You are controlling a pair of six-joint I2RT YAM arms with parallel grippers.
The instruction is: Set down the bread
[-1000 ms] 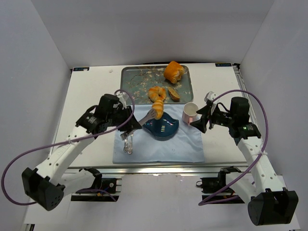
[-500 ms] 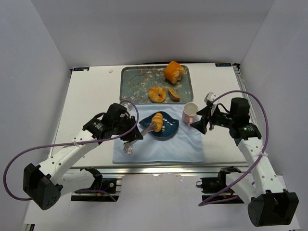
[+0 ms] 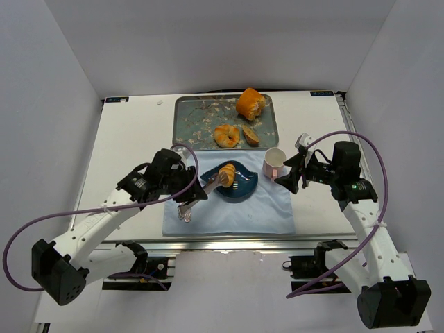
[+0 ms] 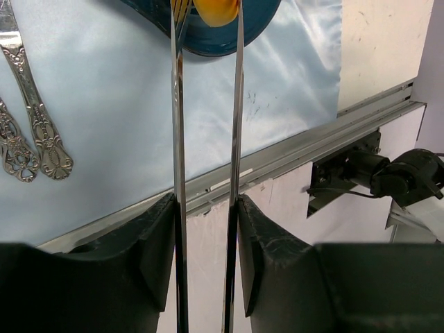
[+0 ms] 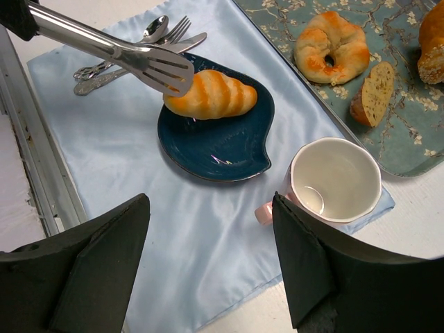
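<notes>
- The left arm's jaws are closed on a pair of long steel tongs point(image 5: 111, 47), both blades pressed against their inner faces.
- Ornate silver cutlery point(image 3: 184, 208) lies on a pale blue cloth point(image 5: 104, 152) spread on the white worktop point(image 3: 132, 139).
- The golden ridged bread roll point(image 5: 211, 95) lies on the dark blue leaf-shaped plate point(image 5: 215, 149) on that cloth, with the tong tips at one end of it.
- Behind it, a floral grey-green tray point(image 5: 409, 139) carries a ring-shaped bun point(image 5: 312, 41) and a bread slice point(image 5: 374, 94).
- A pink mug point(image 5: 335, 179) stands upright just right of the plate.
- The right arm's jaws stand wide apart, holding nothing, near the mug.
</notes>
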